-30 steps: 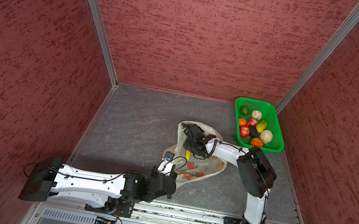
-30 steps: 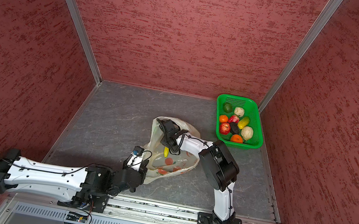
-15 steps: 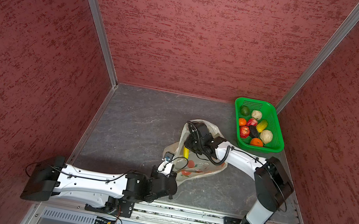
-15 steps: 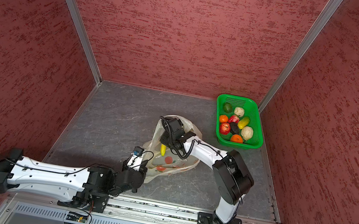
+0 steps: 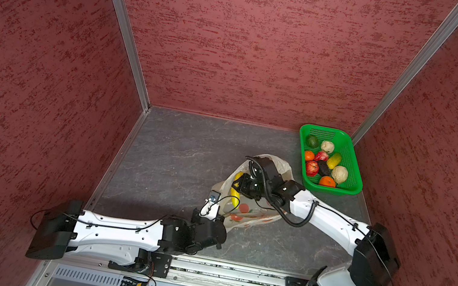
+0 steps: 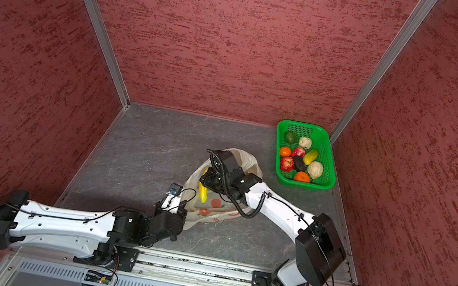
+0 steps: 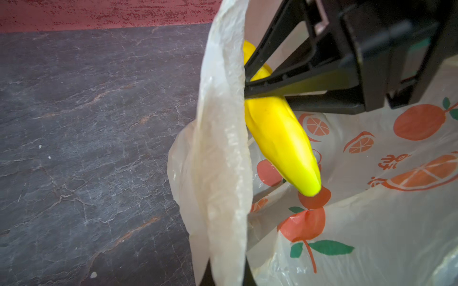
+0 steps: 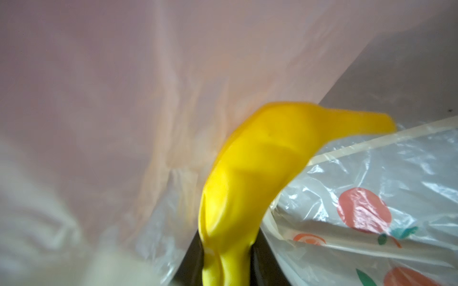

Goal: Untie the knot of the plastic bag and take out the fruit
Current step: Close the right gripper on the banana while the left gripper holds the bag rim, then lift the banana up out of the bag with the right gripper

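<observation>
**A:** What's on the bench (image 5: 174, 156)?

**B:** The plastic bag (image 5: 253, 215) lies open there, near the green basket (image 5: 331, 189) with the rest of the fruit (image 5: 324, 163) in it.

**A:** The tools?

**B:** The left tool (image 7: 225, 274) is clamped fully on the bag's edge and holds the film upright. The right tool (image 7: 247, 79) reaches into the mouth, its jaws closed narrowly around the banana (image 7: 280, 143).

**A:** And the banana?

**B:** It's tilted, with its lower tip just over the printed bag wall.
</observation>
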`<state>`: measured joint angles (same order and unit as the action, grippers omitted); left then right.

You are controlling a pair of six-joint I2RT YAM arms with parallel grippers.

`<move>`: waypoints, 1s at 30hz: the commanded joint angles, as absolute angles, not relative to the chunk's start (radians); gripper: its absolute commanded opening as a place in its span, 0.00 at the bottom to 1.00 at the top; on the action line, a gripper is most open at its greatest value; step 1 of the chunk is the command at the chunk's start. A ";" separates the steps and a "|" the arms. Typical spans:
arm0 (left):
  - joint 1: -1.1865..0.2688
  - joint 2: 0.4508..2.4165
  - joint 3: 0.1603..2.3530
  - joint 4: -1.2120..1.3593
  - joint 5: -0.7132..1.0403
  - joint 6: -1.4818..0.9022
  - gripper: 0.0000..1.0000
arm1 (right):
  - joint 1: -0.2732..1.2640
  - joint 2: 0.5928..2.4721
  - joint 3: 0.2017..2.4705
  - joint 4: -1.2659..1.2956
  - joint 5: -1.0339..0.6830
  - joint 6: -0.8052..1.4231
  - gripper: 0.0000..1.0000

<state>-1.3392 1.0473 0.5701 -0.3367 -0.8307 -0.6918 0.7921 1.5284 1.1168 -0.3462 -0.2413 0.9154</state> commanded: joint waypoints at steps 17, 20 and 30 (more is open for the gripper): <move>-1.200 0.994 0.597 -0.409 -0.835 -0.629 0.00 | 0.857 1.380 1.170 -0.495 -0.373 0.774 0.22; -1.193 0.999 0.594 -0.409 -0.822 -0.627 0.00 | 0.857 1.386 1.233 -0.507 -0.387 0.760 0.23; -1.196 1.007 0.599 -0.432 -0.809 -0.638 0.00 | 0.819 1.396 1.360 -0.472 -0.391 0.777 0.24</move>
<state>-1.1988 1.0023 0.5819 -0.4107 -0.8135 -0.6453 0.8398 1.4059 1.3201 -0.4988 -0.3813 0.7773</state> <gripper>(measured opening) 0.043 0.259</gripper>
